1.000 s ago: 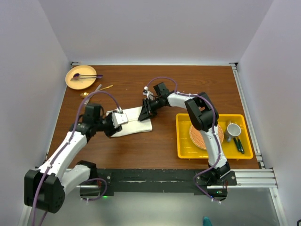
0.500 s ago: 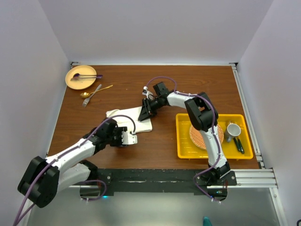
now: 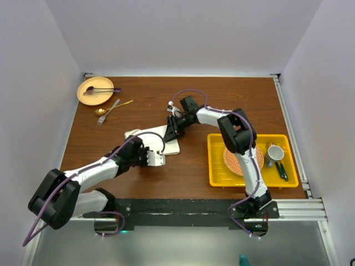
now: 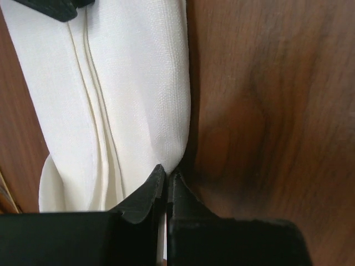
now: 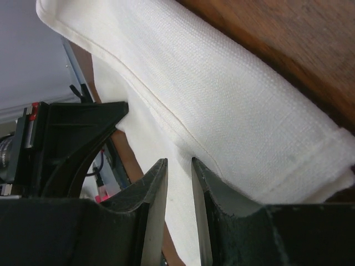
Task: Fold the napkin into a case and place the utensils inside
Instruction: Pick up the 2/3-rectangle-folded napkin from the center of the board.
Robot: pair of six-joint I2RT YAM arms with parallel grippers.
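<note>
Pinching napkin (image 3: 169, 145): left gripper (image 4: 166, 176) | utensils (image 3: 110, 108) beside plate (image 3: 91, 97), crossed | tray (image 3: 217, 167) right

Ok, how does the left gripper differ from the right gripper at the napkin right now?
Jaws: the left gripper is pinched shut on the napkin at its edge, while the right gripper has its fingers slightly apart, with cloth showing in the gap.
Place: the left gripper is at the napkin's near edge, the right gripper on its right half, in from the edges.
Both have black fingers, and both are down at the cloth.
</note>
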